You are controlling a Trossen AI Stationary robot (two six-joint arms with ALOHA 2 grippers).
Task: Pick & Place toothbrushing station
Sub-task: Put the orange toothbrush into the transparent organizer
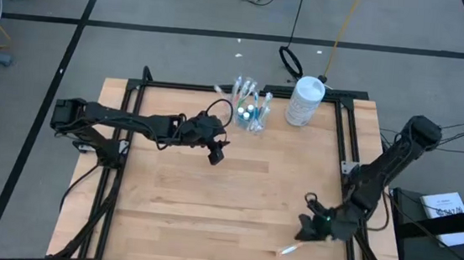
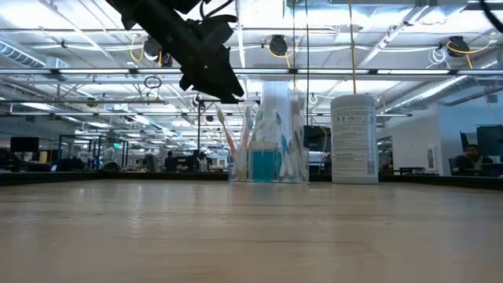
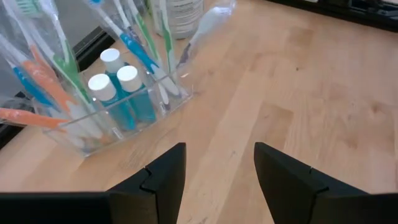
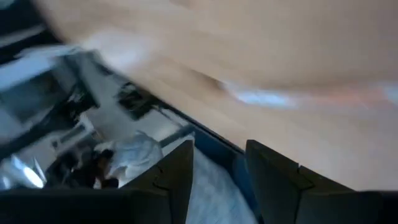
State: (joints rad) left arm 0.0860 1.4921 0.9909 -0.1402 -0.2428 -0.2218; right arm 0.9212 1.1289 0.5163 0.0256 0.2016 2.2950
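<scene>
While my left fingers [image 1: 215, 155] hang above the worktop [image 1: 234, 198] spread apart and empty, the clear holder [image 1: 248, 110] stands just beyond them at the far edge, upright, packed with toothbrushes [image 3: 134, 46] and three small bottles of blue liquid. A white bottle [image 1: 305, 101] stands just to the right of the holder, apart from it. My right fingers [image 1: 311, 229] sit low near the worktop's near right corner, parted with nothing between them. One lone toothbrush [image 1: 290, 250] lies flat on the wood just beside them, on the near side.
</scene>
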